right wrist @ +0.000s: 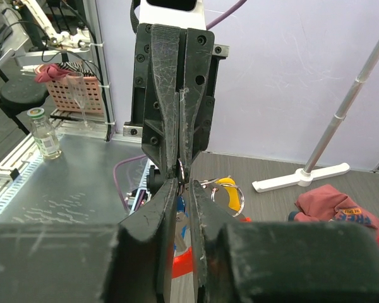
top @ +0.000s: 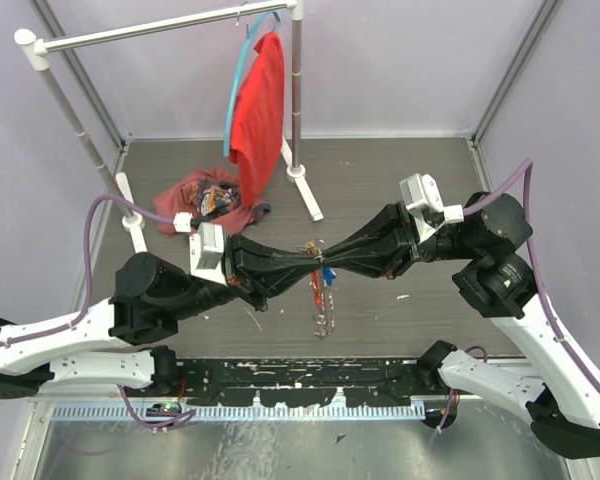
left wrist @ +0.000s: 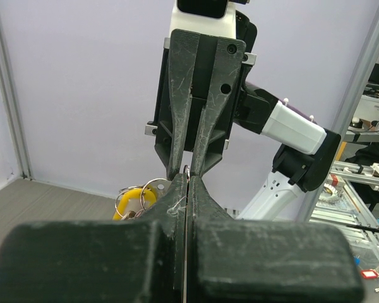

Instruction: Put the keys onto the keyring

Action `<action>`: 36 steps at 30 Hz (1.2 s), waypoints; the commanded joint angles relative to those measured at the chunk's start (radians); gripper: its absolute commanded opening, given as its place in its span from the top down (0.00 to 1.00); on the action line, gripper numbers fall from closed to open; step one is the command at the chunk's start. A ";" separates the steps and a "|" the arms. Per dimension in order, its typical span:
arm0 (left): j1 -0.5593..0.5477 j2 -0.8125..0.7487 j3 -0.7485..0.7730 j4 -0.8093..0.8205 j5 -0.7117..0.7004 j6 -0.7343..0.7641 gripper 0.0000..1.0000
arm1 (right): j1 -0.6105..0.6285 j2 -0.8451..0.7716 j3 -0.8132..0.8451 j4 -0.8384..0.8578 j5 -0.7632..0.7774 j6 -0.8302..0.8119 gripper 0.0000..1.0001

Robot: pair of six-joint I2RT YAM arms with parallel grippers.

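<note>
My two grippers meet tip to tip above the table's middle. My left gripper (top: 306,263) is shut on the keyring (left wrist: 187,172), whose thin metal edge shows between its tips in the left wrist view (left wrist: 187,183). My right gripper (top: 330,261) faces it with its jaws a narrow gap apart, closing on the keyring; the gripper also shows in the right wrist view (right wrist: 182,187). A yellow tag with silver rings (left wrist: 134,201) hangs beside the tips. The red strap tag (top: 315,294) and bead chain (top: 323,320) dangle below the grippers.
A white rack (top: 296,100) with a red cloth on a blue hanger (top: 257,105) stands at the back. A crumpled red garment (top: 202,200) lies back left. A white rack foot (top: 306,190) lies behind the grippers.
</note>
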 commanded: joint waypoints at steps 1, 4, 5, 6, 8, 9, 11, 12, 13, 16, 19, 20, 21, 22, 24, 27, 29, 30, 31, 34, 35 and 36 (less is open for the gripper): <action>-0.001 -0.001 0.025 0.089 -0.005 0.001 1.00 | 0.001 -0.012 0.025 0.013 -0.006 -0.007 0.81; -0.001 -0.002 0.024 0.090 -0.005 0.001 1.00 | 0.001 -0.012 0.021 0.013 -0.007 -0.007 0.84; -0.001 -0.002 0.024 0.090 -0.007 0.001 1.00 | 0.002 -0.012 0.022 0.013 -0.007 -0.008 0.86; -0.002 -0.001 0.024 0.091 -0.006 0.002 1.00 | 0.002 -0.011 0.023 0.014 -0.009 -0.006 0.88; -0.001 0.001 0.024 0.092 -0.005 0.001 1.00 | 0.001 -0.011 0.024 0.017 -0.011 -0.002 0.92; -0.001 0.001 0.024 0.092 -0.006 0.000 1.00 | 0.001 -0.012 0.024 0.019 -0.012 0.000 0.95; -0.001 0.002 0.022 0.090 -0.006 0.000 1.00 | 0.001 -0.011 0.027 0.022 -0.016 0.006 0.99; -0.001 0.003 0.022 0.087 -0.008 0.000 1.00 | 0.001 -0.011 0.031 0.018 -0.017 0.004 0.99; -0.001 0.003 0.023 0.082 -0.009 0.001 1.00 | 0.001 -0.011 0.038 0.006 -0.013 -0.002 0.99; -0.001 -0.009 0.031 0.028 -0.012 0.012 0.97 | 0.001 -0.003 0.104 -0.153 0.019 -0.098 0.99; -0.001 -0.039 0.037 -0.061 -0.025 0.043 0.82 | 0.002 0.022 0.192 -0.356 0.054 -0.209 0.99; -0.001 -0.047 0.045 -0.107 -0.028 0.057 0.77 | 0.001 0.034 0.229 -0.432 0.067 -0.247 0.99; -0.001 -0.054 0.059 -0.158 -0.032 0.077 0.72 | 0.000 0.055 0.261 -0.495 0.076 -0.280 0.99; -0.001 -0.063 0.073 -0.210 -0.037 0.097 0.68 | 0.001 0.068 0.296 -0.559 0.086 -0.312 0.99; -0.002 -0.071 0.103 -0.313 -0.053 0.134 0.64 | 0.001 0.098 0.354 -0.663 0.115 -0.358 0.99; -0.001 -0.076 0.128 -0.432 -0.090 0.177 0.61 | 0.001 0.151 0.437 -0.813 0.170 -0.420 0.99; -0.001 -0.077 0.138 -0.484 -0.110 0.195 0.61 | 0.002 0.197 0.488 -0.911 0.211 -0.456 0.99; -0.001 -0.076 0.141 -0.500 -0.118 0.202 0.61 | 0.002 0.221 0.515 -0.957 0.234 -0.478 0.99; -0.001 -0.075 0.146 -0.517 -0.122 0.207 0.61 | 0.001 0.243 0.539 -1.001 0.259 -0.491 0.99; -0.001 -0.074 0.153 -0.557 -0.131 0.217 0.62 | 0.039 0.292 0.600 -1.084 0.393 -0.497 0.99; -0.001 -0.074 0.153 -0.566 -0.132 0.218 0.62 | 0.067 0.301 0.610 -1.093 0.456 -0.488 0.99; -0.002 -0.073 0.152 -0.574 -0.131 0.218 0.62 | 0.090 0.319 0.632 -1.126 0.510 -0.481 0.99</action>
